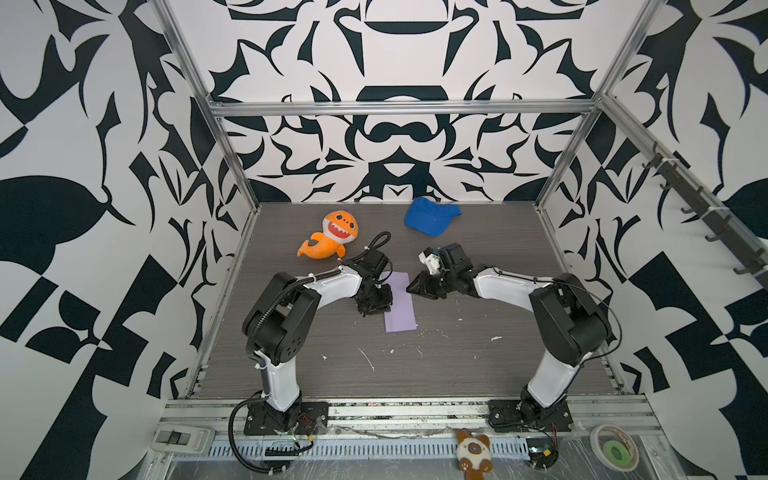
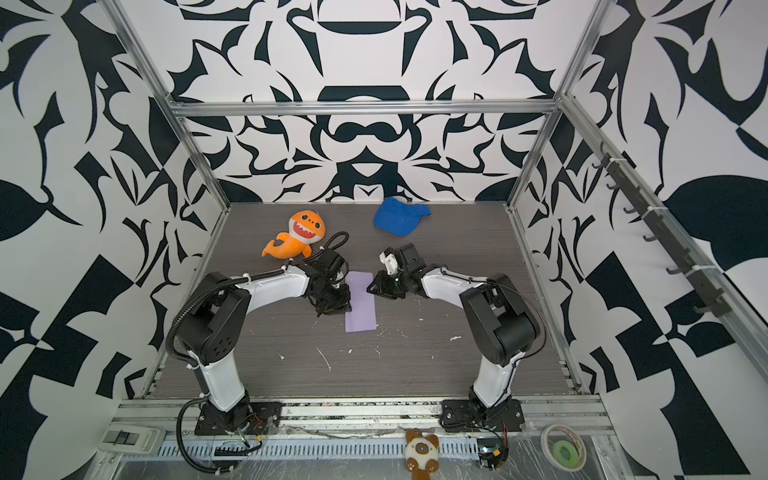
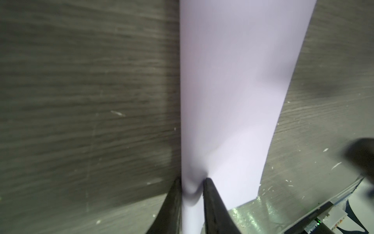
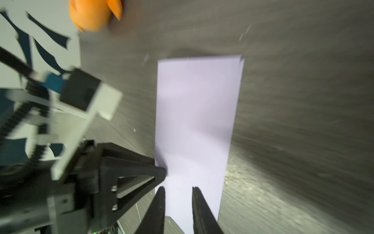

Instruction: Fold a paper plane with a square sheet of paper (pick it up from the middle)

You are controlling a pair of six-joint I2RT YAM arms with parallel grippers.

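Folded lavender paper [image 1: 401, 307] lies as a narrow strip in the middle of the table [image 1: 332, 365]. The left tool [image 3: 192, 180] pinches a small bulge of paper at one long edge. The right tool [image 4: 178, 188] hovers over the opposite edge, jaws slightly apart, holding nothing.

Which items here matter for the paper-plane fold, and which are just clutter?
In the job:
lavender paper, folded in half
left gripper, pinching its edge
right gripper, open over it

Lying about:
orange plush shark
blue cap
small brown-and-white plush toy
tape roll
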